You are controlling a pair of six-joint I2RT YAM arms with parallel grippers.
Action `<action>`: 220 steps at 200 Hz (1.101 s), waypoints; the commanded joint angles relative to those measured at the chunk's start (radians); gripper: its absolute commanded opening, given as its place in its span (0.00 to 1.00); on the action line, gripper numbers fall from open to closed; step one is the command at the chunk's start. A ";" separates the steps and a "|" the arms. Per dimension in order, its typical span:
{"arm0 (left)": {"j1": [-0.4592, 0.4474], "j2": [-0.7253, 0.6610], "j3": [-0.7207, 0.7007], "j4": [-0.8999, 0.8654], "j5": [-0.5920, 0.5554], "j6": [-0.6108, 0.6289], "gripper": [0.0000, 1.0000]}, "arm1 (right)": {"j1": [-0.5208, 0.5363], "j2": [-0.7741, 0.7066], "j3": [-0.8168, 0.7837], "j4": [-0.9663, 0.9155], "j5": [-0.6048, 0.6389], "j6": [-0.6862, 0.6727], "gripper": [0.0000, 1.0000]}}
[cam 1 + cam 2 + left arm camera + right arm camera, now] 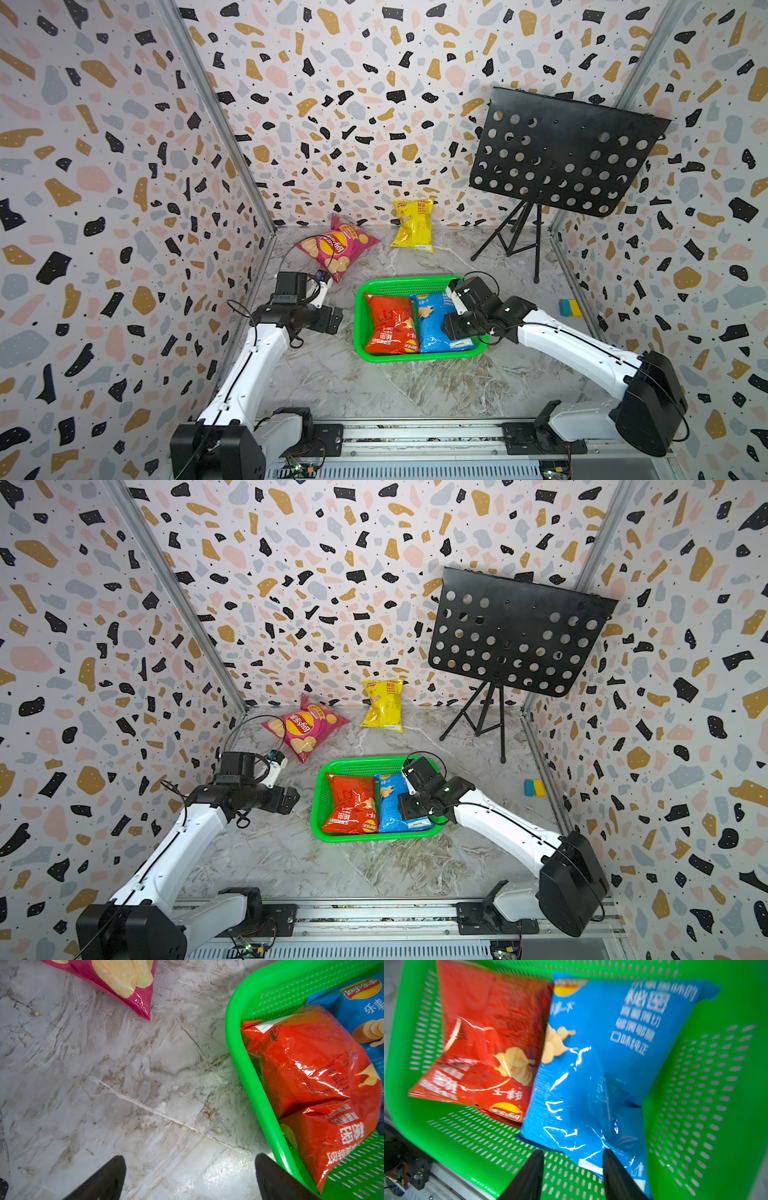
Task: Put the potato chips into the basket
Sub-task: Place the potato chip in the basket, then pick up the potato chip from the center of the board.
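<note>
The green basket (415,281) (365,761) sits mid-table in both top views. A red bag of potato chips (388,326) (483,1043) and a blue one (434,322) (602,1064) lie side by side inside it. My right gripper (453,328) (573,1151) hovers open over the blue bag's near end, jaws apart and off the bag. My left gripper (332,322) (190,1156) is open above bare table just left of the basket rim (234,1047). A pink bag (336,251) (124,985) and a yellow bag (413,226) lie at the back.
A black perforated music stand (561,153) on a tripod stands at the back right. A small blue-and-yellow block (569,308) lies by the right wall. Patterned walls close three sides, and a metal rail (415,436) runs along the front.
</note>
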 commanded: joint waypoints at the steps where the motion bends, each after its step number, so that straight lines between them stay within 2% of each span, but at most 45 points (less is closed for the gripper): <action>1: 0.004 -0.006 -0.008 0.023 0.014 -0.010 1.00 | -0.002 -0.028 0.070 -0.033 0.029 -0.059 0.52; 42: 0.004 -0.006 -0.009 0.023 0.015 -0.011 1.00 | -0.004 0.061 0.210 -0.008 0.098 -0.127 0.57; 88: 0.004 -0.006 -0.008 0.023 0.010 -0.010 1.00 | -0.035 0.276 0.442 0.013 0.199 -0.209 0.58; 150: 0.004 -0.003 -0.010 0.024 0.009 -0.010 1.00 | -0.122 0.599 0.783 0.034 0.146 -0.269 0.67; 220: 0.004 0.016 -0.011 0.023 0.001 -0.006 1.00 | -0.187 0.999 1.323 -0.061 0.113 -0.287 0.70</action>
